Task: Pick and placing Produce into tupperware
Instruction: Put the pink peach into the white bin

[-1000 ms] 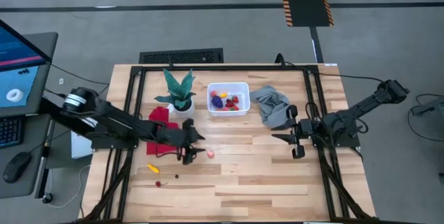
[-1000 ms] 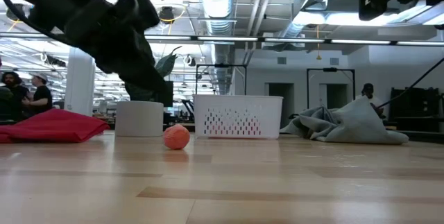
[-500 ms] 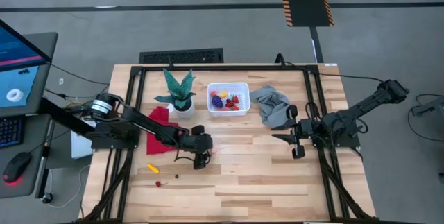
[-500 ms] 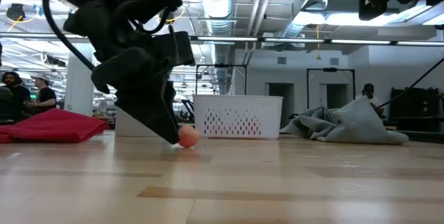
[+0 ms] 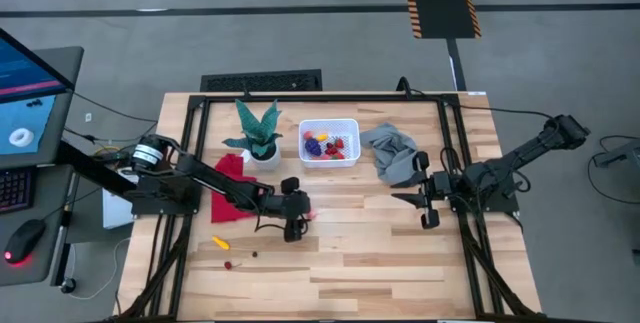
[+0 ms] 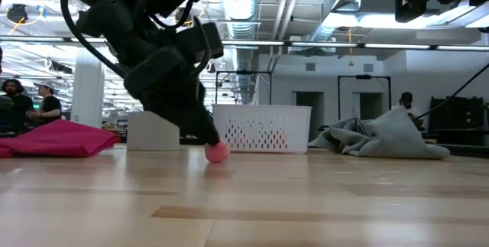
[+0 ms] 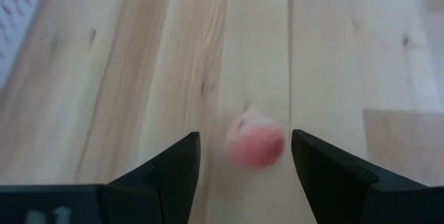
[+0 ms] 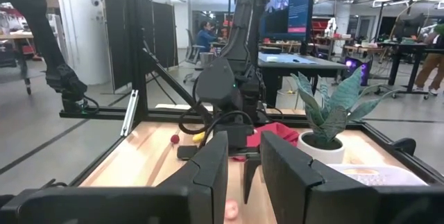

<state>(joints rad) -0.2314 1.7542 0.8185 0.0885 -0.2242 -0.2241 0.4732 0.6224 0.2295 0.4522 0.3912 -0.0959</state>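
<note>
One pink ball, round and matte, sits on the pale wood-plank table, between the left gripper's spread dark fingers; not clamped, gaps visible on both sides in the left wrist view. Ball lies in front of the tupperware, near it but apart.

Tupperware: small white rectangular bin, rounded corners, perforated walls, with several red, yellow and purple produce pieces already inside. Loose on the table nearer the front-left: yellow piece and dark red cherries.

Around: spiky green plant in a round white pot just left of the bin, red cloth partly under the left arm, crumpled grey cloth on the bin's right. Left arm blocks the plant's leaves in the low view.

Right gripper hangs over the table's right side, fingers narrowly apart, holding nothing.

Versus half a second ago: left gripper shifted slightly right, ball moved with it, closer to the bin's front. Right arm unchanged.
</note>
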